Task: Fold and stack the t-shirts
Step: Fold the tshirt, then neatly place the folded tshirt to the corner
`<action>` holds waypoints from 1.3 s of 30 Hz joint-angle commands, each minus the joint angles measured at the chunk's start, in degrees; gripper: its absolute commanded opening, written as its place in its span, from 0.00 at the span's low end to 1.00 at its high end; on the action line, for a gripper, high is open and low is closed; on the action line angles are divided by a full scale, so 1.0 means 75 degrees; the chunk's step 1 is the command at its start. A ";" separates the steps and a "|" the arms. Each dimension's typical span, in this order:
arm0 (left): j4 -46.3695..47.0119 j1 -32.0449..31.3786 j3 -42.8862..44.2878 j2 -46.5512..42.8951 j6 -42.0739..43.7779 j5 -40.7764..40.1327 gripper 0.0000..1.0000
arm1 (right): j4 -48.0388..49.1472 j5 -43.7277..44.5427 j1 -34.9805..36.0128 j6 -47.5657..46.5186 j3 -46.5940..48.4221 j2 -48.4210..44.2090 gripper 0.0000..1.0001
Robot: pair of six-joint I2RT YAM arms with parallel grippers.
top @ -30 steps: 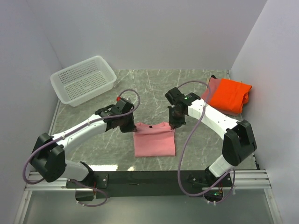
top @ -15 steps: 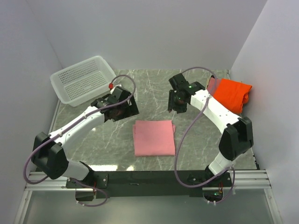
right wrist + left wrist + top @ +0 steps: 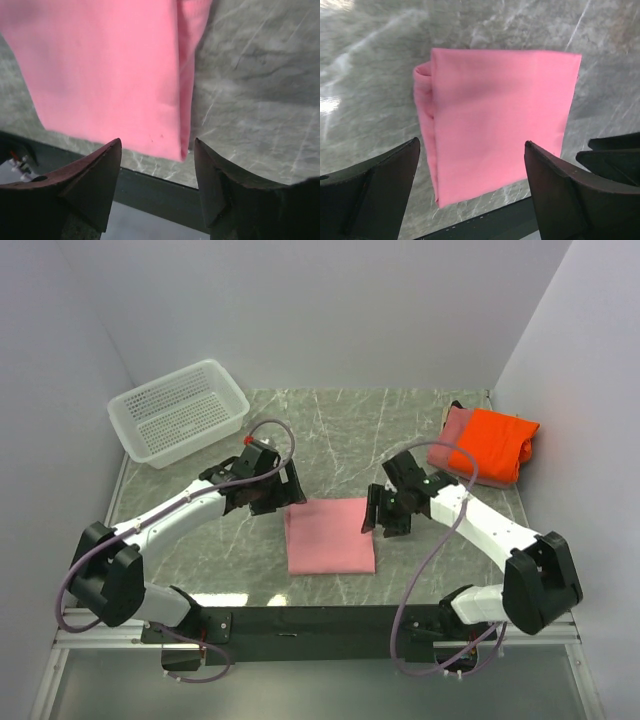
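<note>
Since half a second earlier, my right gripper [image 3: 380,517] had swung down from the far middle of the table [image 3: 330,425] toward the near side. It ended just beside the right edge of the light pink t-shirt [image 3: 330,536]. The left gripper [image 3: 275,498] had also drifted nearer, finishing close to the shirt's far-left corner. The shirt lay in the same spot.

It sat folded into a flat rectangle on the middle of the table, nearer the front edge than the back. Through the left wrist camera I saw both fingers [image 3: 375,195] spread wide with nothing between them, the folded shirt lying beyond them with its layered edge on the left of that view. Through the right wrist camera the fingers [image 3: 85,185] were likewise parted and empty, hanging over the shirt's edge where a narrow folded strip ran along 1 side. Neither gripper touched the cloth.

In the far-right corner the bright orange t-shirt [image 3: 492,444] rested folded on top of the dusty rose t-shirt [image 3: 452,429]. The white basket [image 3: 180,410] stood at the far left, well apart from all 3 shirts.
</note>
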 commanded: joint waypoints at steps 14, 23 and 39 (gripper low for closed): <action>0.1557 -0.0331 -0.1288 0.0752 -0.0021 0.1054 0.89 | 0.3647 -0.2905 -0.1420 -0.0541 -0.2762 -0.0953 0.76; 0.1545 -0.0448 -0.1534 0.1268 -0.0103 0.0996 0.88 | 0.4586 -0.3001 -0.1643 -0.0692 -0.3056 0.0160 0.76; 0.1768 -0.0682 -0.1570 0.1537 -0.0220 0.1207 0.85 | 0.5606 -0.2615 0.0137 0.0232 -0.2612 0.1308 0.76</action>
